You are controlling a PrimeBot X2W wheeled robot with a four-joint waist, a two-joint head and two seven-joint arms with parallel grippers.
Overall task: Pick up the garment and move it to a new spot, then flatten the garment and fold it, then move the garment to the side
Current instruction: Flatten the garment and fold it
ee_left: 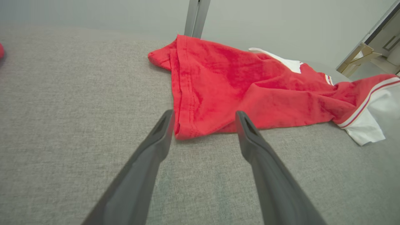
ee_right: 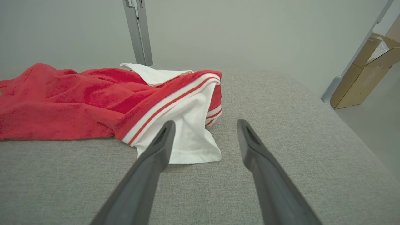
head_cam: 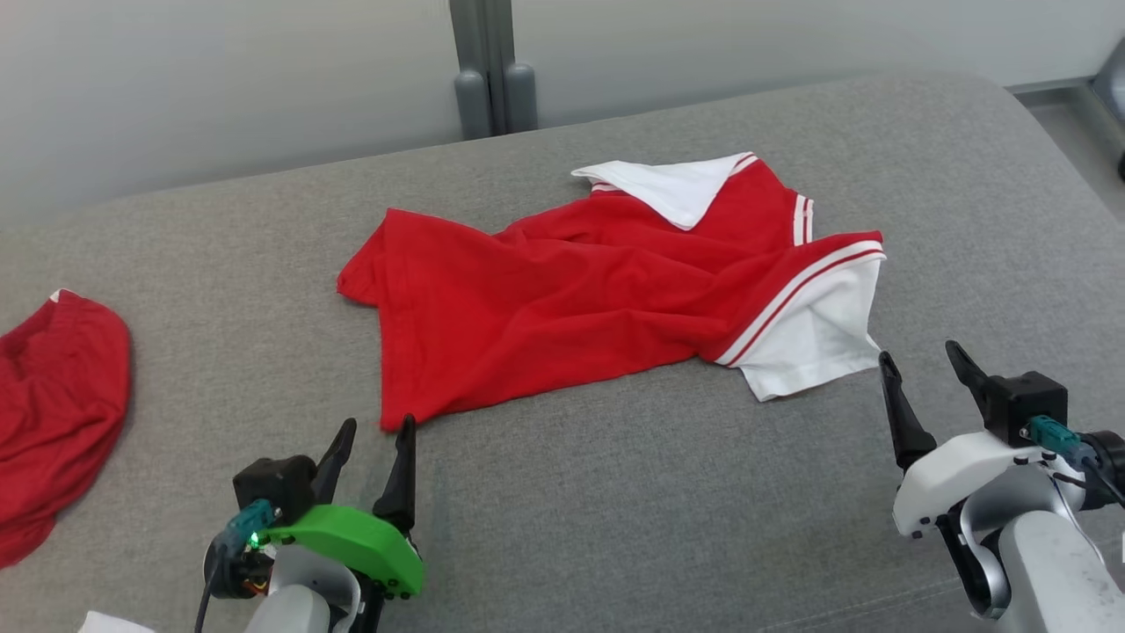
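**Operator:** What's the biggest thing in front of me?

**Spotter:** A grey fabric cushion (head_cam: 615, 492) spreads across your whole workspace, with a pale wall (head_cam: 220, 88) behind it.

**Operator:** And the garment?

**Spotter:** Your garment (head_cam: 562, 299), a red shirt with red-and-white striped trim, lies rumpled on the middle of the cushion, stretched crosswise. Its red hem end points to your left. Its white sleeve (head_cam: 817, 343) lies at the right end. Another white part is folded over at the far edge.

**Operator:** Anything else lying there?

**Spotter:** A second red cloth (head_cam: 53, 413) is bunched at your far left, well apart from the garment.

**Operator:** How do my grippers stand?

**Spotter:** Your left gripper (head_cam: 378, 424), the one with the green shell, has its jaws spread wide and grips nothing. The garment's near hem corner lies just ahead of it, between the fingertips in the left wrist view. No finger touches the cloth. Your right gripper (head_cam: 919, 352) is just as wide and empty. It sits just beside the white sleeve's near corner, and in the right wrist view one finger crosses that sleeve's edge.

**Operator:** Smaller things?

**Spotter:** A grey post (head_cam: 492, 70) stands behind the cushion. In the right wrist view, a cardboard box (ee_right: 359, 78) leans near the wall, off to the right.
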